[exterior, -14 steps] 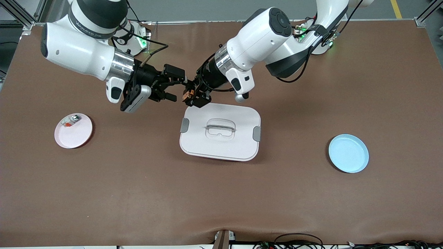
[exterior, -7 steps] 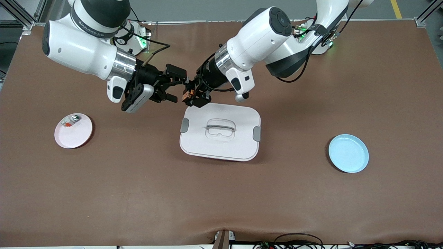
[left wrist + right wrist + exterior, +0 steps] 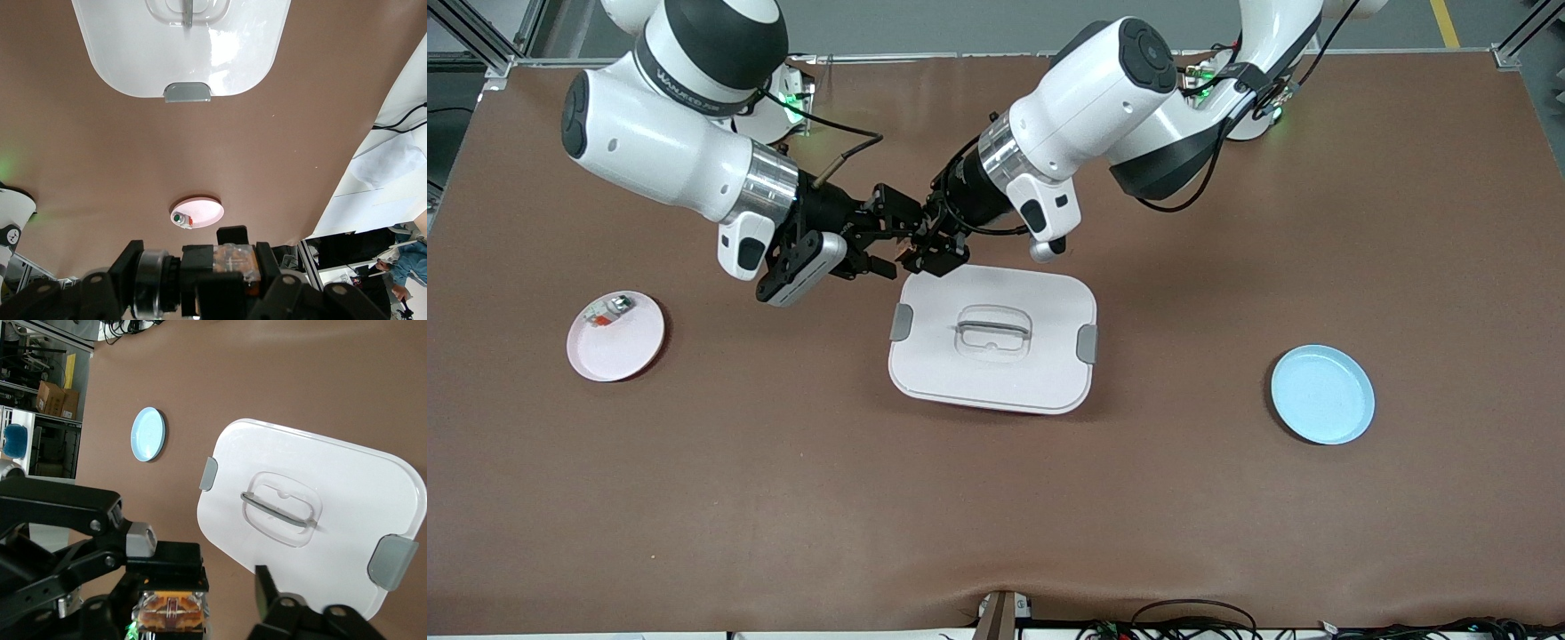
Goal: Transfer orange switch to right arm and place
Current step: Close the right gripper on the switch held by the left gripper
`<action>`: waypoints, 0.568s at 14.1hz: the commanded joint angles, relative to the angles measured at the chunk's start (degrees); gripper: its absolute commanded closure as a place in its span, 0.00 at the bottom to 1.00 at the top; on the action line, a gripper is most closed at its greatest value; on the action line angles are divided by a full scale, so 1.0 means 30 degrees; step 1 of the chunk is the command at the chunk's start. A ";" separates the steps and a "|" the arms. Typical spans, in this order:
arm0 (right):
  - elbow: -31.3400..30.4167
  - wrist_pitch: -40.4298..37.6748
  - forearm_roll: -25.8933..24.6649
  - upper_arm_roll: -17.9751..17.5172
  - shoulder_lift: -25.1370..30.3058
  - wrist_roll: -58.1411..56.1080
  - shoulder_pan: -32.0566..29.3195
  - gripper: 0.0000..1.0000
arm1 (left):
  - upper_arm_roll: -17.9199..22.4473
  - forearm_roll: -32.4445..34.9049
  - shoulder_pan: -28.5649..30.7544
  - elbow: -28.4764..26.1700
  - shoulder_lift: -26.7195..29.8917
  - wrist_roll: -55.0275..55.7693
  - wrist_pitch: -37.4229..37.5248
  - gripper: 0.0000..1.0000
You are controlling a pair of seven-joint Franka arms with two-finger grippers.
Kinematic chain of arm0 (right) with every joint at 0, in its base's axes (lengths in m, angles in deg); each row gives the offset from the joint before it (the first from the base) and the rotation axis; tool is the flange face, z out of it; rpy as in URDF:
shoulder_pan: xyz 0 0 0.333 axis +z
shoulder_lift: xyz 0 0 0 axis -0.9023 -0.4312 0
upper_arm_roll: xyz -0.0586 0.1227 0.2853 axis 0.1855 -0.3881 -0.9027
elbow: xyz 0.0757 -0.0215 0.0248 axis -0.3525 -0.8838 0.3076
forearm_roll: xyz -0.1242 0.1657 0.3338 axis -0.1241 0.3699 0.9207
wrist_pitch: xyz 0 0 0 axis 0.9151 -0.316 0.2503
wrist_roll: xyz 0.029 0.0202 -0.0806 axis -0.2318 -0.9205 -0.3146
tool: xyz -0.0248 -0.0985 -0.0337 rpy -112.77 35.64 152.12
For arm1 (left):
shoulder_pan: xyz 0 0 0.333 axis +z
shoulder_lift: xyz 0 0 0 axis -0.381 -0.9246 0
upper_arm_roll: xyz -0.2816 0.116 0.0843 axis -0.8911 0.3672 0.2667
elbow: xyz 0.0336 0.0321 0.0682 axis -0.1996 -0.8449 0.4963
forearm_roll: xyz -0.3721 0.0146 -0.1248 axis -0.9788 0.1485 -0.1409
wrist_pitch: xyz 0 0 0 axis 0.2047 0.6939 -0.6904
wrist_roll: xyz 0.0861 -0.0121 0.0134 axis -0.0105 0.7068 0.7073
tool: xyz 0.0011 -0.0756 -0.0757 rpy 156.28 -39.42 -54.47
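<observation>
Front view, left hand clamping orange switch (over table), right hand open around it.

Right gripper moved in from beside the left gripper. Its fingers now bracket the orange switch, narrower than before.

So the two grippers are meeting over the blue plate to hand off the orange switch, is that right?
Not quite. The left gripper and right gripper meet at the white lid's edge farthest from the front camera, not over the blue plate, which sits alone toward the left arm's end. The front view shows it. The orange switch is between them.
</observation>
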State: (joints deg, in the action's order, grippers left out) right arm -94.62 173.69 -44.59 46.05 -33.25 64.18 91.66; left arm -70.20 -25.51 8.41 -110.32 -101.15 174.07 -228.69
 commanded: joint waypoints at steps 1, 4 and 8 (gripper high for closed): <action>0.0642 -0.0082 -0.0139 0.0185 -0.0370 -0.0005 0.0190 0.43 | 0.0063 0.0542 -0.0200 0.0331 -0.0063 0.0485 -0.0172 0.83; 0.0642 -0.0141 -0.0080 0.0185 -0.0370 0.0112 0.0044 0.59 | 0.0063 0.0629 -0.0200 0.0331 -0.0121 0.0485 -0.0172 0.83; 0.0760 -0.0346 -0.0050 0.0272 -0.0370 -0.0270 -0.0162 1.00 | 0.0063 0.0834 -0.0229 0.0331 -0.0092 0.0485 -0.0172 0.82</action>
State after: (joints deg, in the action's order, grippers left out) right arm -93.34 173.26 -44.18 46.20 -33.55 64.03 91.78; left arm -70.21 -24.61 8.20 -110.23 -101.66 174.07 -229.65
